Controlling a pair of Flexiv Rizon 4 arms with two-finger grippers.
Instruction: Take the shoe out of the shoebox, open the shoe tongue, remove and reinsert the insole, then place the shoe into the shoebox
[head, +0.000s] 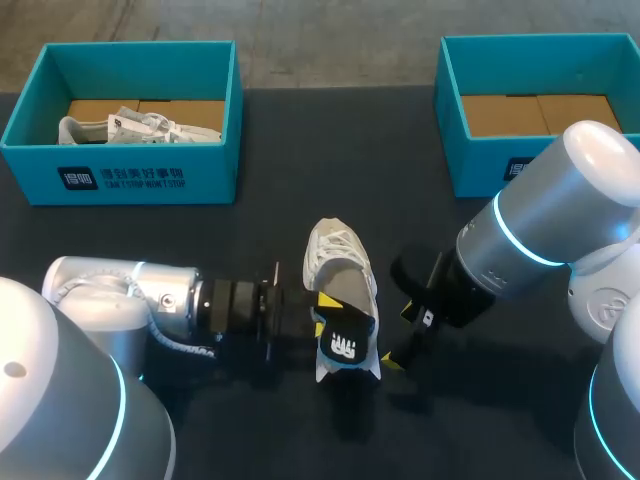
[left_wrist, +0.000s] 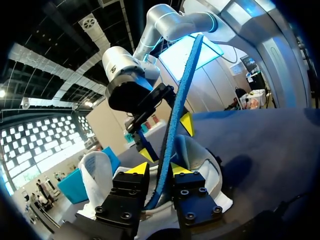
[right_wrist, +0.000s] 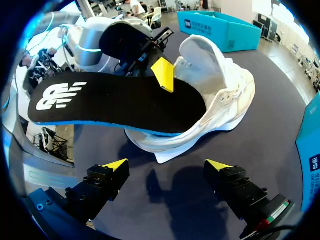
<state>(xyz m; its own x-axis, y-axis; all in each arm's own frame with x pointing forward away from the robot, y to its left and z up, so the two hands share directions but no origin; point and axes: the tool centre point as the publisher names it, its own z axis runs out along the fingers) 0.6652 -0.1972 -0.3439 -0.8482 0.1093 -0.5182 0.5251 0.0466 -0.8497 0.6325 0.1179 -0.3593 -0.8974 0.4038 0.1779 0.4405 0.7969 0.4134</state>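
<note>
Left arm (head: 120, 300) lies nearest, coming in from 9 o'clock. Its fingers (left_wrist: 137, 168) are partly open around the insole (right_wrist: 115, 102), tilted face up over the heel of the white shoe (head: 338, 262). That shoe lies mid-way across the counter (head: 250, 230), long axis 12 to 6, toe at 12. With the insole's front end in the opening, its next move likely runs along that line. Right gripper (right_wrist: 166, 165), fingers spread and empty, hovers at the shoe's 3 o'clock.

Dark table (head: 250, 440): white shoe (head: 335, 255) ctr, L shoebox (head: 120, 178) + R shoebox (head: 478, 165) at back
</note>
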